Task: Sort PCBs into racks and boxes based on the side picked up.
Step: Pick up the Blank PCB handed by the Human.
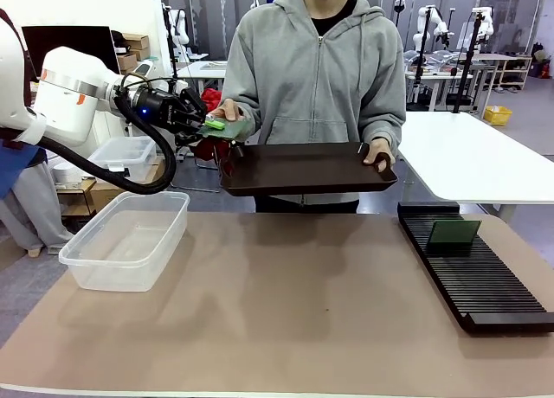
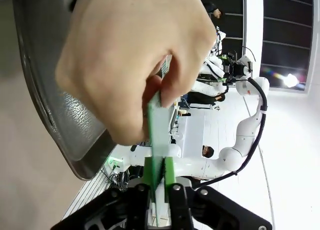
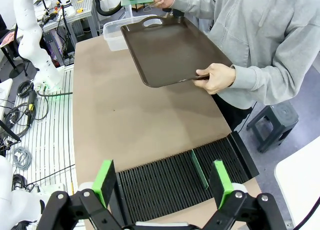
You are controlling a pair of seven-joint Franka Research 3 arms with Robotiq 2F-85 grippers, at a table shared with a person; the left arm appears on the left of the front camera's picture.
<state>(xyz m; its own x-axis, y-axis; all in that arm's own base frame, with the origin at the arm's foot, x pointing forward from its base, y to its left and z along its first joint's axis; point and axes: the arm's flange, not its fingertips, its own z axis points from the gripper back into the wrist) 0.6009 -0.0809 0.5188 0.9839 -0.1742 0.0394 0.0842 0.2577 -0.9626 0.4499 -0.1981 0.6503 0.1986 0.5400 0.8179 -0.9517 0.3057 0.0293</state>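
My left gripper (image 1: 206,125) is shut on one end of a green PCB (image 1: 227,130), held in the air above the table's far left. The person's hand (image 1: 230,112) grips the same board. In the left wrist view the green pads (image 2: 170,171) pinch the PCB (image 2: 159,125) edge-on, with the hand (image 2: 135,60) right above it. A second PCB (image 1: 454,232) stands in a slot of the black rack (image 1: 485,281) at the right. My right gripper (image 3: 164,184) hangs open over the rack (image 3: 150,190), well above that PCB (image 3: 200,169). The clear box (image 1: 130,242) sits at the left with nothing in it.
The person across the table holds a dark brown tray (image 1: 307,169) tilted above the far edge, one hand (image 1: 379,156) on its right end. A smaller lidded box (image 1: 121,156) stands on a stand behind the left arm. The brown tabletop (image 1: 294,311) lies bare between box and rack.
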